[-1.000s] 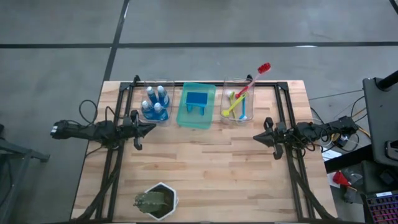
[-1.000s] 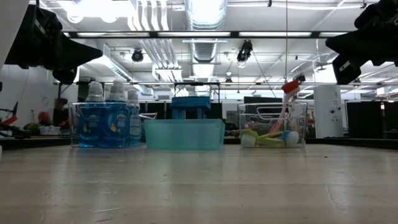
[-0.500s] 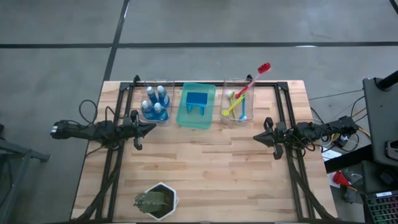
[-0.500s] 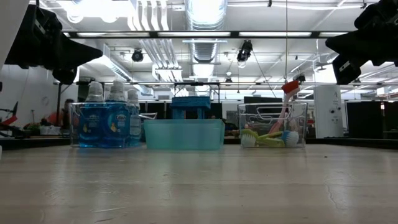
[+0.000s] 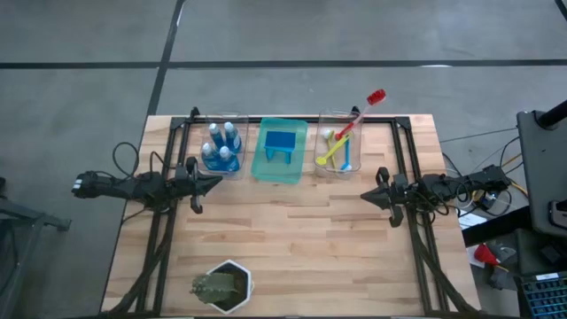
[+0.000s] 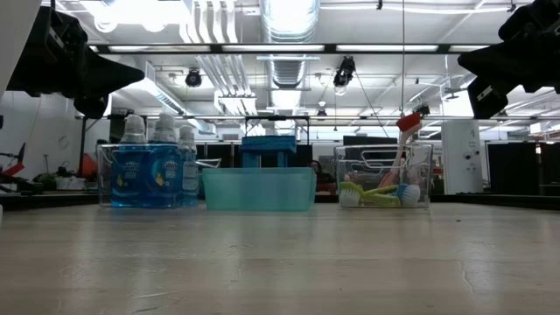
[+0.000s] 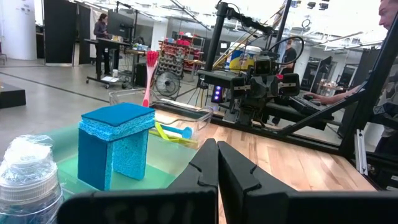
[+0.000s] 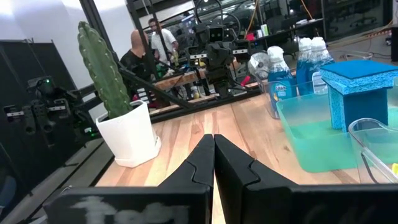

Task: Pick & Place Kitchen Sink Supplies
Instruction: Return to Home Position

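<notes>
Where the table's (image 5: 292, 239) far edge lies at 12 o'clock in the high view, the supplies sit sorted. The blue bottles (image 5: 221, 148) stand packed in the left clear bin (image 6: 104, 188) toward 11. The blue sponges (image 5: 281, 144) are stacked in the green tray (image 6: 259, 188) at 12. The brushes (image 5: 332, 155) lie in the right clear bin (image 6: 367, 166) toward 1, with the red brush (image 5: 359, 117) leaning out over its rim. The left gripper (image 5: 218, 182) hovers at 9 and the right gripper (image 5: 365, 194) at 3, each with fingers pressed together and holding nothing. A plant (image 5: 221, 285) in a white pot stands at 7.

table (image 5: 297, 226) middle open, bins (image 5: 242, 142) behind, plant (image 5: 221, 286) front
</notes>
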